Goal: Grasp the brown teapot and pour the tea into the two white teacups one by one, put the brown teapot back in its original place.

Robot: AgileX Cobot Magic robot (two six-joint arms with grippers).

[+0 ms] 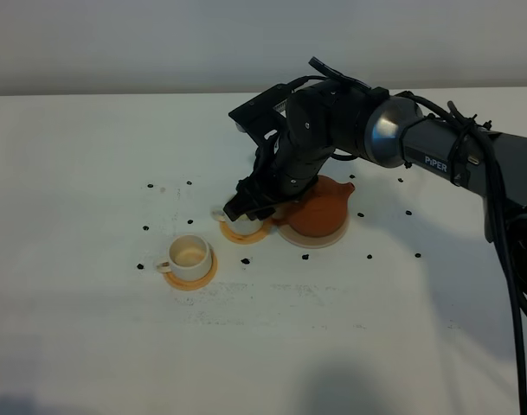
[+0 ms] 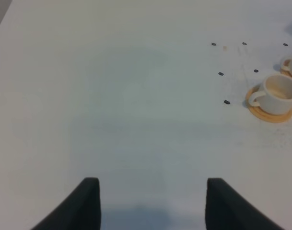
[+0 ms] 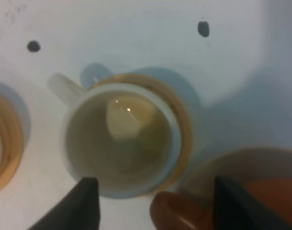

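The brown teapot [image 1: 322,210] sits on the cream saucer [image 1: 336,237], spout pointing right. My right gripper [image 1: 248,207] hangs low at the teapot's left side, over the nearer-to-teapot white teacup [image 1: 220,213], which it mostly hides. In the right wrist view this teacup [image 3: 121,139] is seen from above, yellowish inside with a glint. The right gripper [image 3: 155,206] is open, with a rounded brown part of the teapot [image 3: 177,211] between its fingers. The other white teacup [image 1: 189,253] stands front left. My left gripper [image 2: 153,201] is open and empty over bare table.
Each cup stands on an orange coaster [image 1: 192,278] [image 1: 246,233]. Small black marks [image 1: 146,228] dot the white table around the set. The right arm [image 1: 436,147] reaches in from the right. The left wrist view shows the front cup [image 2: 278,94] far off.
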